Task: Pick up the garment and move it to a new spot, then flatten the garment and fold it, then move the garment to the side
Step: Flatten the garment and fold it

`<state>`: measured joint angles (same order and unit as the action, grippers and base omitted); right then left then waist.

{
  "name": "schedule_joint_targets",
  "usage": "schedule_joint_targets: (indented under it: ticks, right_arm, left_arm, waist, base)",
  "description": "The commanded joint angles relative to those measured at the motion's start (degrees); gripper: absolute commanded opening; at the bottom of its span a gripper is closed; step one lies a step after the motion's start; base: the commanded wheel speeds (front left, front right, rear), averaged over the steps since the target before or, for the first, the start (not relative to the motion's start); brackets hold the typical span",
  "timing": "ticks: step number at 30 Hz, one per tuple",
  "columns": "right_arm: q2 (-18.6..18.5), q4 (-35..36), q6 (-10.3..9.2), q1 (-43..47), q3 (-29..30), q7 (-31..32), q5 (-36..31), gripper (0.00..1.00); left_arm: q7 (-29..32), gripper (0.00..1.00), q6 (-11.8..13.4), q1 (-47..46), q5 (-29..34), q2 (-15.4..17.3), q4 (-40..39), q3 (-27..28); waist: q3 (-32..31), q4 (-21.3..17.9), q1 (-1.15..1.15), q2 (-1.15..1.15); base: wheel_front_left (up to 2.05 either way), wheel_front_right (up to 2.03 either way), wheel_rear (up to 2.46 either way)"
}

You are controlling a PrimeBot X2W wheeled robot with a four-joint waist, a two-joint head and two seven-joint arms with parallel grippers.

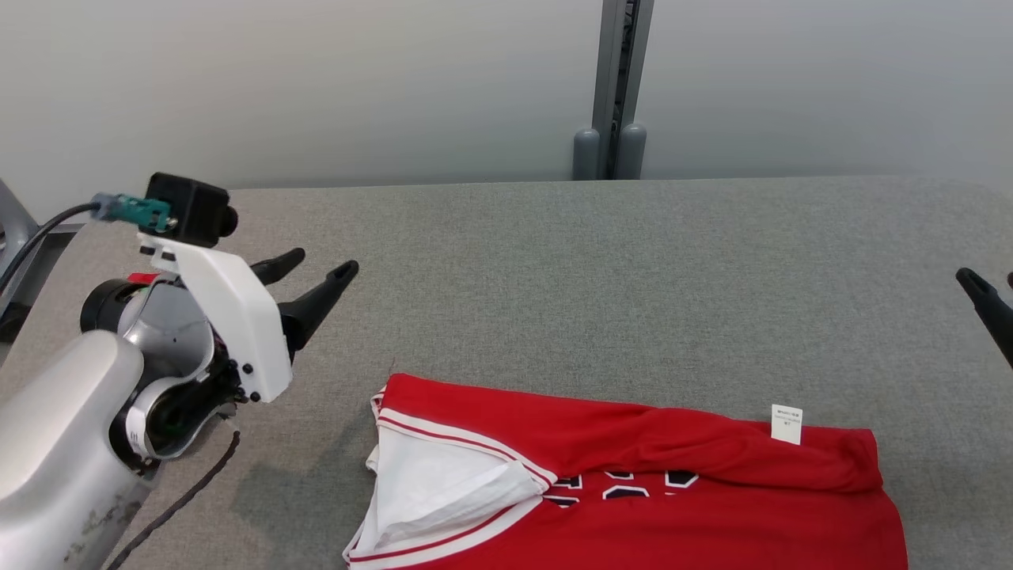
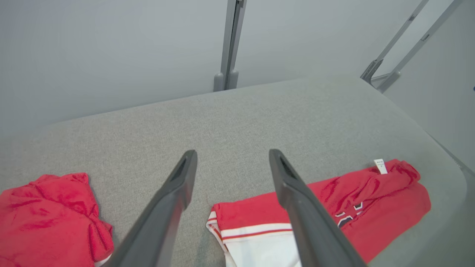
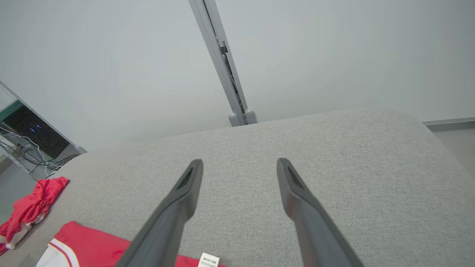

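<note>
1. The left gripper (image 2: pixel 233 154) is seen released: its two dark fingers are spread wide and nothing is held between them. It is held above the grey padded table (image 1: pixel 554 277), to the left of the garment and apart from it
2. The right gripper (image 3: pixel 240 162) is released as well, with the fingers wide apart and empty. In the head view its fingertips are seen at the right edge, well apart from the cloth
3. The garment (image 1: pixel 673 475), a red jersey with white and red trim and dark numbers, is laid on the near part of the table, between the two grippers. It is folded over along its length, and the white inner side is shown at its left end
4. A small white label (image 1: pixel 786 422) is seen on the far fold, near the right end
5. A second red cloth (image 2: pixel 48 211) is crumpled further to the left, well apart from the jersey
6. Behind the table a grey post (image 1: pixel 617 87) is seen against a pale wall
</note>
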<state>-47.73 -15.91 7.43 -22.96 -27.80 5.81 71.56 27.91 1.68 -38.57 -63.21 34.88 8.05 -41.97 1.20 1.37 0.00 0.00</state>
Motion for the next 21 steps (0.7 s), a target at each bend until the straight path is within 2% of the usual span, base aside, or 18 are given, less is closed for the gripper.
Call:
schedule_joint_targets:
  ticks: [1, 7, 13, 16, 18, 21]
  right_arm:
    - [0.82, -0.41, 0.12, 3.28, 1.9, -5.07, -2.2, 1.0]
    - [5.13, 1.38, 0.12, 12.76, 8.35, -17.33, -7.84, 1.0]
    - [12.05, 3.62, 0.12, 20.91, 16.51, -20.27, -14.9, 1.0]
    - [15.72, 5.59, 0.12, 24.46, 19.23, -20.47, -18.1, 1.0]
    - [16.59, 6.17, 0.12, 25.44, 19.99, -20.49, -19.15, 1.0]
    - [19.84, 7.27, 0.12, 28.72, 22.35, -19.77, -21.86, 1.0]
  left_arm:
    - [-5.93, 1.0, 1.44, 3.82, 1.1, -0.21, -0.88, 1.84]
    - [-24.19, 1.0, 7.56, 15.45, 5.45, 0.24, -4.72, 6.36]
    - [-38.85, 1.0, 11.97, 24.86, 8.89, -1.64, -6.56, 9.27]
    - [-42.0, 1.0, 13.32, 28.21, 10.6, -2.99, -6.72, 10.68]
    - [-42.46, 1.0, 13.55, 29.22, 11.26, -3.8, -6.99, 11.33]
    - [-43.06, 1.0, 14.34, 31.74, 14.97, -6.36, -8.1, 13.44]
  waist:
    - [-0.52, -0.09, 0.0, 0.0]
    - [-1.08, -0.25, 0.0, 0.0]
    - [-1.21, -0.02, 0.0, 0.0]
    - [-1.21, 0.11, 0.0, 0.0]
    - [-1.2, 0.2, 0.0, 0.0]
    - [-1.28, 0.58, 0.0, 0.0]
  base:
    - [0.0, 0.0, 0.0]
    - [0.0, 0.0, 0.0]
    - [0.0, 0.0, 0.0]
    - [0.0, 0.0, 0.0]
    - [0.0, 0.0, 0.0]
    - [0.0, 0.0, 0.0]
